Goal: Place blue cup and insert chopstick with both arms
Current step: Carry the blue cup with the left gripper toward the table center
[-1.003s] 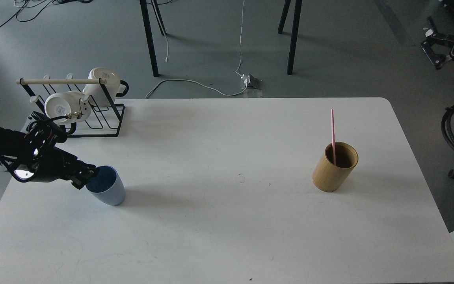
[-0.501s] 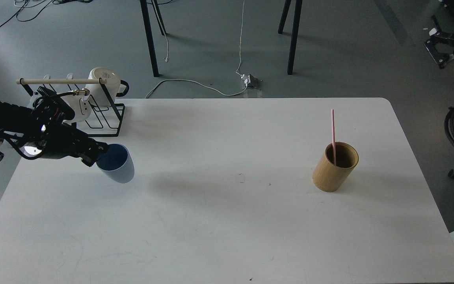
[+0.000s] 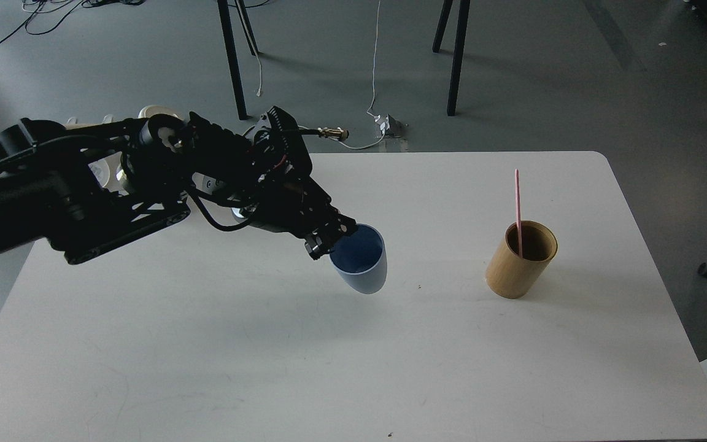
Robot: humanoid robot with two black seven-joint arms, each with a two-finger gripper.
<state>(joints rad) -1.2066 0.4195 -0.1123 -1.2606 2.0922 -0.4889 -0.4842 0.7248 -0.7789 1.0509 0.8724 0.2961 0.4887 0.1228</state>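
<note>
My left gripper (image 3: 331, 237) is shut on the left rim of the blue cup (image 3: 363, 270) and holds it tilted above the middle of the white table (image 3: 353, 356). The cup's dark blue inside faces up toward me. The pink chopstick (image 3: 518, 202) stands upright in a tan bamboo cylinder (image 3: 516, 265) at the table's right, well clear of the cup. My left arm stretches in from the left edge across the table's back left. My right arm and gripper are out of view.
The black wire rack with white mugs (image 3: 151, 113) at the back left is mostly hidden behind my left arm. Black chair or table legs (image 3: 232, 61) and cables lie on the floor beyond the table's far edge.
My left arm has carried the blue cup up off the table's left side and far to the right, to above the middle. The right arm's parts at the right edge have left the view.
</note>
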